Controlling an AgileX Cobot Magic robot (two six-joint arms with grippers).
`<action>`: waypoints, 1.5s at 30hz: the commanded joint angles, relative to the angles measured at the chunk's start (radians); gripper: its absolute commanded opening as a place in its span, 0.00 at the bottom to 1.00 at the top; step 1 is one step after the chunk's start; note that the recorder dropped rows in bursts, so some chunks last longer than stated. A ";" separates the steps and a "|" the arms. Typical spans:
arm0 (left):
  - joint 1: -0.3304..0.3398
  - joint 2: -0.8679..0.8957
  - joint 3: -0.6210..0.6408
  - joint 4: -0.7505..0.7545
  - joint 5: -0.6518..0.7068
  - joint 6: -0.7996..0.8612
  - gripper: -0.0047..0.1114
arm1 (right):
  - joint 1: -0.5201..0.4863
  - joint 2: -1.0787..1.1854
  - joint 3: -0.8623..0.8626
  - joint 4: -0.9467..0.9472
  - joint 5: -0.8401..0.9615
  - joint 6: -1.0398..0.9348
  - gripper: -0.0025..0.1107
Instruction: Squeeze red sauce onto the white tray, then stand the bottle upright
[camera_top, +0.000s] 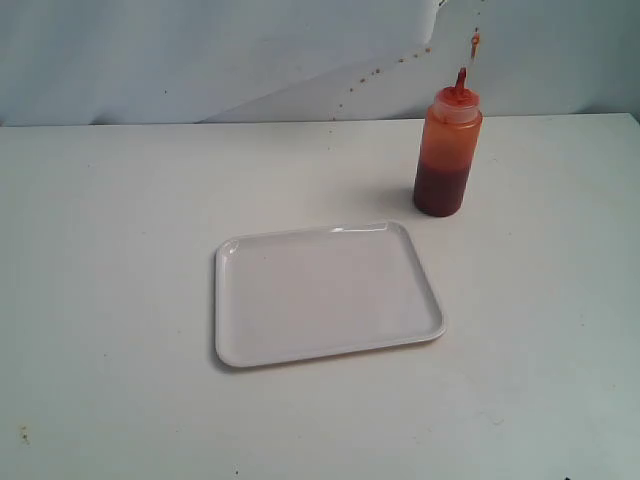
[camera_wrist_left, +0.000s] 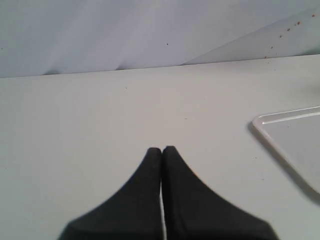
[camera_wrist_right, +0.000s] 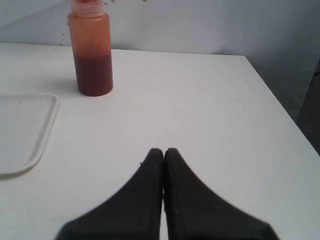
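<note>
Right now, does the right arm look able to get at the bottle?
Probably yes. The bottle stands upright on the table ahead of the right hand, with nothing between them; the white tray lies clear of that path. The hand is shut, so it would need to open first.

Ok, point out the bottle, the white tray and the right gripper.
bottle (camera_top: 447, 150), exterior view, middle of its translucent body.
white tray (camera_top: 325, 295), exterior view, bare flat middle.
right gripper (camera_wrist_right: 163, 151), right wrist view, between its closed fingertips.
</note>
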 joint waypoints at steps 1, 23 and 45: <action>-0.005 -0.003 0.004 -0.009 -0.006 -0.002 0.04 | -0.004 -0.006 0.003 -0.010 0.000 -0.002 0.02; -0.005 -0.003 0.004 -0.009 -0.006 -0.002 0.04 | -0.004 -0.006 0.003 -0.010 0.000 -0.002 0.02; -0.005 -0.003 0.004 -0.009 -0.006 -0.002 0.04 | -0.004 -0.006 0.003 0.064 -0.395 0.000 0.02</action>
